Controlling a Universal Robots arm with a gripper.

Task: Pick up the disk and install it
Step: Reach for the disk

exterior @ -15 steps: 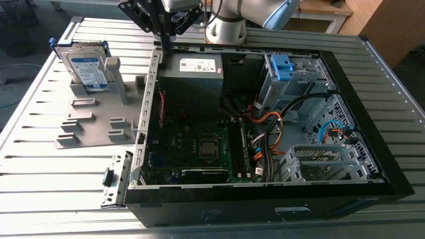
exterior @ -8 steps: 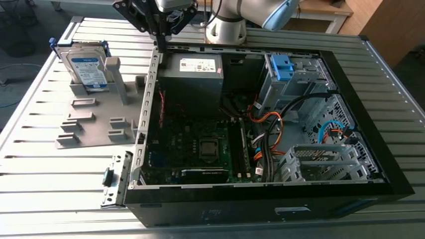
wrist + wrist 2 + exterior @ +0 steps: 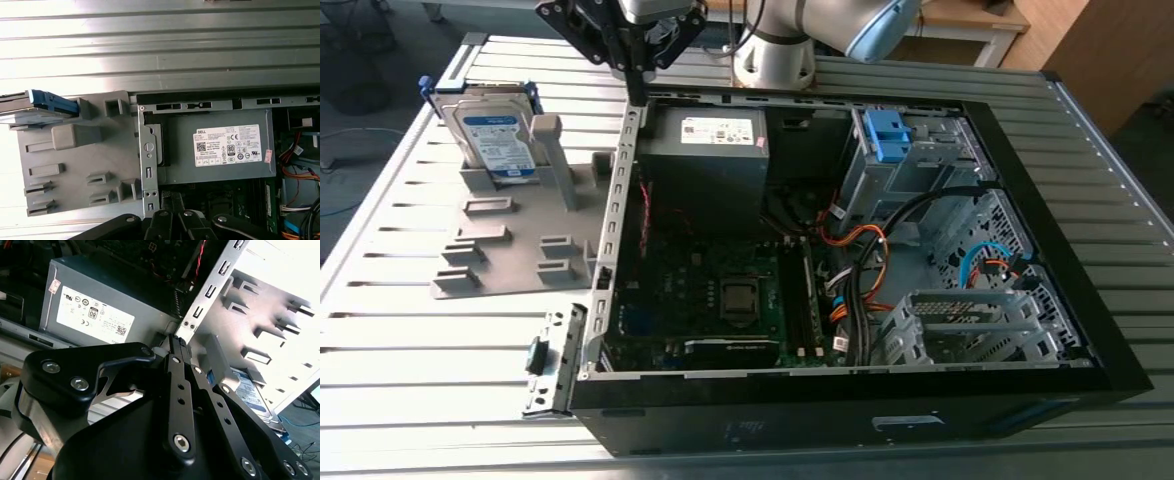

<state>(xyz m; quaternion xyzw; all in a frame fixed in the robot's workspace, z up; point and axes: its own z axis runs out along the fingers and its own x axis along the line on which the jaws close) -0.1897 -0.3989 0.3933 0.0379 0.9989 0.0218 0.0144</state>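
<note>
**One disk upright in its stand, end effector empty above the case wall**

The disk (image 3: 499, 134) is not yet picked up. It stands on its edge in a slot of the grey stand (image 3: 507, 250), which lies on the slatted metal counter (image 3: 400, 330) just beside the open computer case (image 3: 1107, 330), at the exterior view's left of it. I think it is kept upright so that its two flat faces are free and fingers can come down over it from above. The blue carrier frame around it shows in the first wrist view as a blue strip. The case lies on its side with the cover off, so the inside is reachable from above.

The end effector (image 3: 638, 95) hangs from the arm (image 3: 781, 50), whose base stands behind the case in the exterior view. It points down over the metal wall of the case, near the corner of the grey power supply (image 3: 707, 150). The disk is near it, toward the exterior view's left, but apart from it. In the second wrist view the fingers (image 3: 172, 360) appear pressed together, a narrow state, with nothing between them.
</note>
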